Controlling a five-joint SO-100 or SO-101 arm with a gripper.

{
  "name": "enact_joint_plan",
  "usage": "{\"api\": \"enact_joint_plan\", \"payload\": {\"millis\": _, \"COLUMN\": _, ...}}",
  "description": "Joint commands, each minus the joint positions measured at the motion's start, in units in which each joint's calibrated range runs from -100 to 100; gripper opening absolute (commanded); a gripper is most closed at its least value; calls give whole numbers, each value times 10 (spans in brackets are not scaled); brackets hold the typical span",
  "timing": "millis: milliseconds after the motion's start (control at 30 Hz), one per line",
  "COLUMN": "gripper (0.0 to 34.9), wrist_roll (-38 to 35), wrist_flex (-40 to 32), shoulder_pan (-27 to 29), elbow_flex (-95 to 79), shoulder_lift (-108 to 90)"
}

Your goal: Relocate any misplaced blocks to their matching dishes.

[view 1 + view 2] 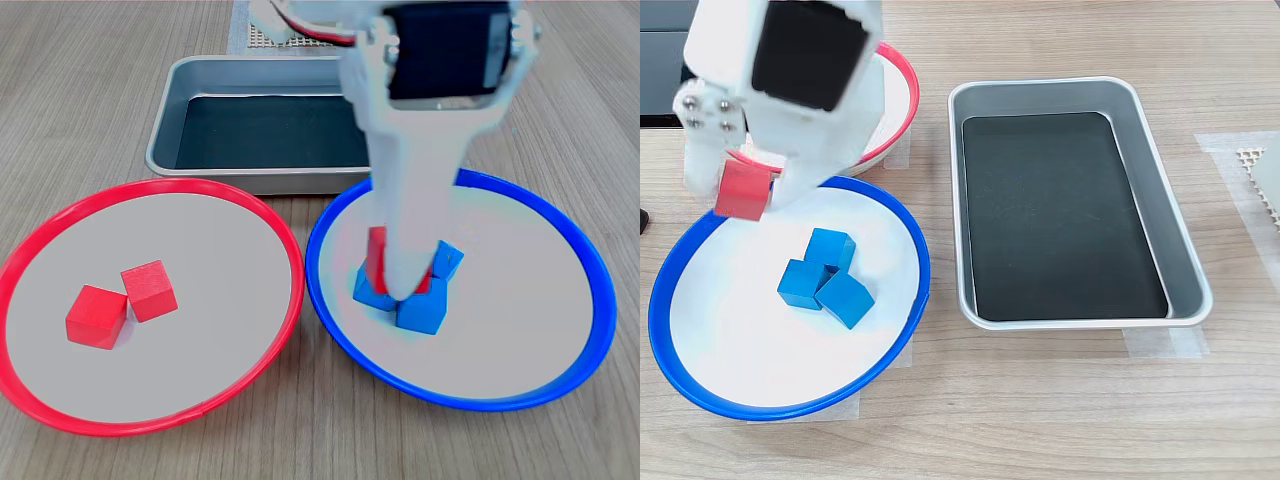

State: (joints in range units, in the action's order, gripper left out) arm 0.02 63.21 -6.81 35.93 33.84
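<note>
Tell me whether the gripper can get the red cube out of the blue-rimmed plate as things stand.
Probably yes. In the second exterior view the gripper appears already shut on the red cube, above the blue-rimmed plate, clear of the three blue cubes.

Red cubes (99,316) three; blue cubes (844,298) three; plates (60,225) two; tray (1160,200) one.
</note>
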Motion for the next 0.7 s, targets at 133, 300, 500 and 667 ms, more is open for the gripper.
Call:
{"api": "enact_joint_plan", "payload": {"millis": 133, "gripper": 4, "wrist_roll": -71, "wrist_flex": -9, "shoulder_pan": 74, "elbow_flex": -26, "shoulder_lift": -62}}
{"api": "enact_joint_plan", "payload": {"millis": 300, "gripper": 4, "wrist_roll": -104, "wrist_flex": -8, "shoulder_pan": 117, "elbow_flex": -40, "shoulder_lift": -65}}
{"api": "enact_joint_plan", "payload": {"millis": 500, "gripper": 4, "wrist_roll": -135, "wrist_flex": -14, "shoulder_pan": 156, "elbow_flex": -56, "shoulder_lift": -61}}
{"api": "enact_joint_plan", "payload": {"millis": 667, "gripper": 4, "wrist_roll": -157, "wrist_flex": -53, "shoulder_pan": 180, "elbow_flex": -104, "shoulder_lift": -57}}
